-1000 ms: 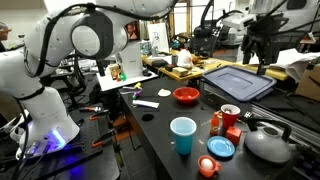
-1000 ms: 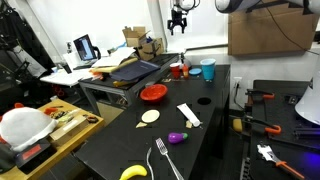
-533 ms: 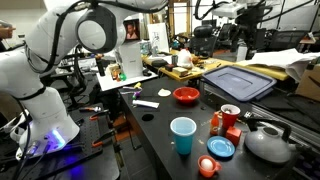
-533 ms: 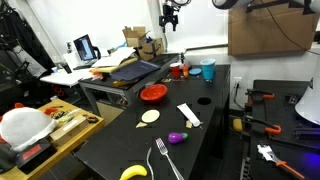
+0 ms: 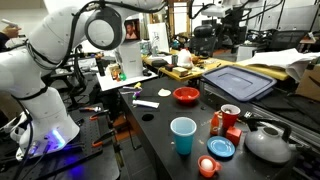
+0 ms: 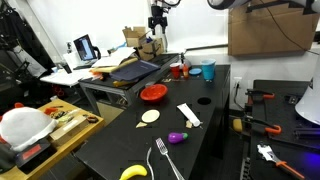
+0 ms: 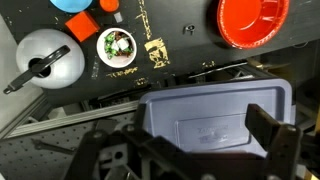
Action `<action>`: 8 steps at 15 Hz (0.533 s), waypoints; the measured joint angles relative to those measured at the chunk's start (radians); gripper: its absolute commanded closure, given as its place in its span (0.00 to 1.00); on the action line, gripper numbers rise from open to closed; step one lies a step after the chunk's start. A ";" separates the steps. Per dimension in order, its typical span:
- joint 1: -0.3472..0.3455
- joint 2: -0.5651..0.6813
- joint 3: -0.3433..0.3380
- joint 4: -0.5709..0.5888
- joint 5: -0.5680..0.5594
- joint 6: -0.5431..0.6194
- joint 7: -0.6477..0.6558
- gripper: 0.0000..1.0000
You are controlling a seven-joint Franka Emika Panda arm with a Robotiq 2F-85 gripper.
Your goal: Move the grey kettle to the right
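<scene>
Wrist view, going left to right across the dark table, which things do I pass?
grey kettle → red cup with a white inside → red bowl

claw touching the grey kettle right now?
Apart. Wrist view: the open claw hangs over the grey-blue plastic bin lid, while the squat matte grey metal kettle sits far off at the picture's upper left.
</scene>
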 measured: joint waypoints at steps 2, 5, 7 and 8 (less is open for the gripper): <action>0.032 0.000 0.000 0.000 -0.001 0.000 0.000 0.00; 0.078 0.000 0.000 0.000 -0.002 0.000 0.000 0.00; 0.106 0.000 0.000 -0.001 -0.004 0.000 0.000 0.00; 0.119 0.000 0.000 -0.001 -0.005 0.000 0.000 0.00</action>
